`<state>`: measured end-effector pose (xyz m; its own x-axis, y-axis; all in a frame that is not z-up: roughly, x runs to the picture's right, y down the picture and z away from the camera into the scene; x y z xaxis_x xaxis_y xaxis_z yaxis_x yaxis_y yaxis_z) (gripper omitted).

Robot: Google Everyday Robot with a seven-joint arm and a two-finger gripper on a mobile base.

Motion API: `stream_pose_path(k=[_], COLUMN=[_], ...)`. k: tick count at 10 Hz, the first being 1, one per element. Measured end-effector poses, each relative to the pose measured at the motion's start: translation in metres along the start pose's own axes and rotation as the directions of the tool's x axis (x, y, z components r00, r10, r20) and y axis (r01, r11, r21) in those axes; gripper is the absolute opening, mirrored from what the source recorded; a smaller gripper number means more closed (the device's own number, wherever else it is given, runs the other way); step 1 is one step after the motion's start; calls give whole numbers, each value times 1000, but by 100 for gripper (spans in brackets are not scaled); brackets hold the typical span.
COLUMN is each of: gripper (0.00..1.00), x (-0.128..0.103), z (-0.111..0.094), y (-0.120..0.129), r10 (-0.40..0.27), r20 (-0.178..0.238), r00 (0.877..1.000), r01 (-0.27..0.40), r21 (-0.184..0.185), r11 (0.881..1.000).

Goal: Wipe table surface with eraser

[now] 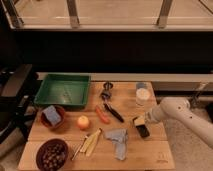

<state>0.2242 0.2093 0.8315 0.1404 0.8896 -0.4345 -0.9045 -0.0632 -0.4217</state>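
Observation:
The eraser (143, 130), a black block with a pale yellow top, rests on the wooden table (155, 151) at the right of its middle. My gripper (141, 122), at the end of the white arm that comes in from the right, is down on the eraser and shut on it. The eraser lies just right of a grey cloth (119, 141).
A green tray (64, 78) stands at the back left. A glass (142, 95) stands behind the gripper. A carrot (102, 116), a black tool (114, 113), an orange (83, 122), pale sticks (90, 143), a bowl with a blue sponge (51, 116) and a bowl of nuts (52, 155) lie to the left.

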Motion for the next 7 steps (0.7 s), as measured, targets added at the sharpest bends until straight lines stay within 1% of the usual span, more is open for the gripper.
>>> stream_pose_path(k=[2, 3, 4, 5, 7], gripper=[0, 0, 0, 0, 0], x=[29, 45, 60, 66, 67], z=[-3, -6, -13, -18, -35], y=[12, 15, 12, 6, -16], r10=[36, 67, 107, 128, 151], r20=[-14, -22, -28, -30, -23], r00=[999, 998, 994, 991, 988], r01=[-37, -68, -108, -128, -150], r21=[-37, -42, -31, -14, 44], r11=[999, 997, 994, 992, 988])
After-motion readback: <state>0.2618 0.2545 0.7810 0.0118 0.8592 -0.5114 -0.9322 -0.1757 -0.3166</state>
